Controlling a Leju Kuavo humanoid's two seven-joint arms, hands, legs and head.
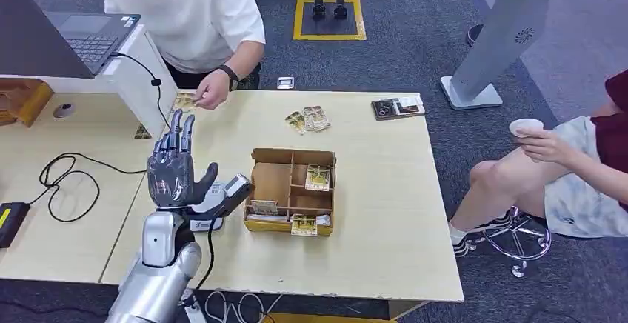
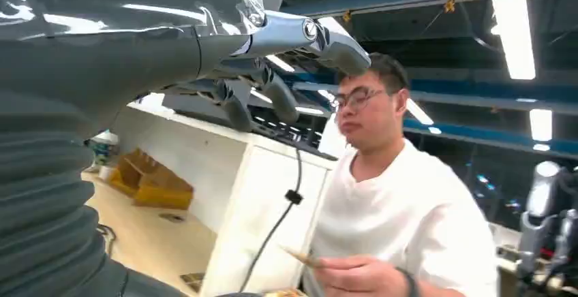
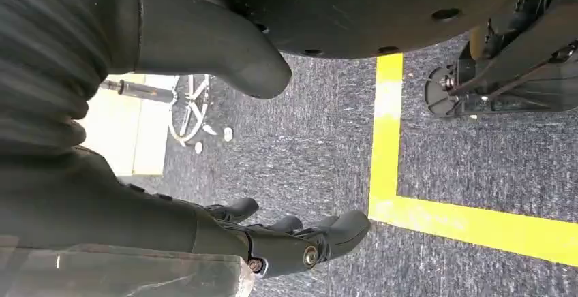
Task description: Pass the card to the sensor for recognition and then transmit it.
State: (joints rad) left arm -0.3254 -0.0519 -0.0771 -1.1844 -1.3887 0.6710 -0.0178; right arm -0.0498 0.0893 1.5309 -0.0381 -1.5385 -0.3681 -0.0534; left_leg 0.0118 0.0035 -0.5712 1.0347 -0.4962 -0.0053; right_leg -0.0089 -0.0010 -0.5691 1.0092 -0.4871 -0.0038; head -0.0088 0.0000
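Observation:
My left hand [image 1: 174, 167] is raised over the table's near left, fingers straight up and apart, holding nothing. Just beside and below it stands the grey sensor [image 1: 222, 197]. A person in a white shirt sits across the table; their hand [image 1: 211, 90] holds a card [image 1: 185, 101] near the far edge. In the left wrist view my left hand [image 2: 204, 45] spreads toward that person, whose hand [image 2: 361, 276] pinches the card [image 2: 303, 258]. My right hand [image 3: 102, 195] hangs over the carpet with loose fingers and nothing in it.
A cardboard box [image 1: 291, 190] with compartments holds several cards next to the sensor. Loose cards [image 1: 309, 119] and a dark smartphone [image 1: 398, 107] lie near the far edge. A white partition [image 1: 141, 78] carries a laptop [image 1: 89, 34]. A seated person [image 1: 563, 167] is at the right.

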